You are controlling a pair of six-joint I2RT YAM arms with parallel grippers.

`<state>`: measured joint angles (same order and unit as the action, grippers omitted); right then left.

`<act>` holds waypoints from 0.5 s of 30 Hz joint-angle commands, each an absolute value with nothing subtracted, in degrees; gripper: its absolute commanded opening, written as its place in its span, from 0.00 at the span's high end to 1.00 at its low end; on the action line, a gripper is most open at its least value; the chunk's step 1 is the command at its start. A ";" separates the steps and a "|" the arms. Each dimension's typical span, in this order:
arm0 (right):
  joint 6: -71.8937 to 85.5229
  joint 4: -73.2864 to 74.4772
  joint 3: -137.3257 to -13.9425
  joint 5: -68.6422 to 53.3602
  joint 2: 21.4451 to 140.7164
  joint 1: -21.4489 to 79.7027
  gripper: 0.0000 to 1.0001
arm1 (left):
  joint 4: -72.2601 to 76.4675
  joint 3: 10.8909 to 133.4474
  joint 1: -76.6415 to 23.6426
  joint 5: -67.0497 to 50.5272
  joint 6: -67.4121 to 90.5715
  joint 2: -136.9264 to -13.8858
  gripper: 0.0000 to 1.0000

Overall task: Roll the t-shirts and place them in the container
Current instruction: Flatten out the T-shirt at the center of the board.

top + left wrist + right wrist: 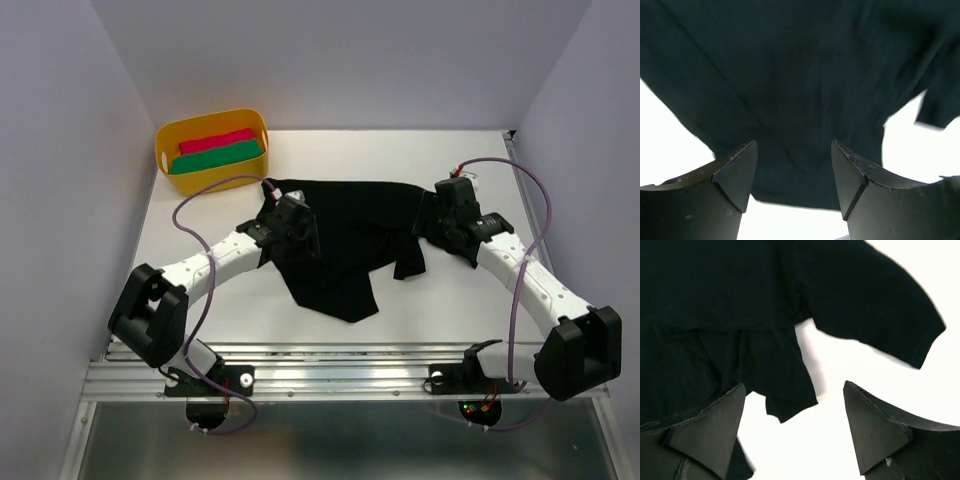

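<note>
Black t-shirt (345, 235): lies crumpled at centre frame on the white worktop (440, 300), not yet rolled.
Left gripper (794, 144): jaws apart above the cloth, gripping nothing.
Right gripper (794, 385): jaws apart beside a sleeve, empty.
Risk: bunched folds could give a lopsided, loose roll.
Writing: none readable.

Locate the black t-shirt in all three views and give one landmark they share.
Top external: the black t-shirt lies crumpled mid-table, spread wide.
Left wrist: it fills the upper part of the picture.
Right wrist: it sits upper left, with one sleeve reaching right.
Shared landmark: the white table, showing at the cloth's edge in every view.
</note>
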<state>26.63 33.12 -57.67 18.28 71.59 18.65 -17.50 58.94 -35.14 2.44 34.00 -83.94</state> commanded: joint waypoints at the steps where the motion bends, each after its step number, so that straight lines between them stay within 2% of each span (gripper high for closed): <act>1: 29.97 31.90 -57.22 16.26 71.28 18.19 0.15 | -14.07 53.36 -38.48 0.80 43.66 -84.11 0.27; 7: 30.85 31.90 -57.13 14.94 71.46 18.19 0.15 | -11.96 50.63 -41.31 0.26 48.95 -86.66 0.28; 15: 30.76 31.99 -57.66 13.97 72.25 18.19 0.15 | -9.40 50.97 -42.71 1.49 51.68 -92.11 0.42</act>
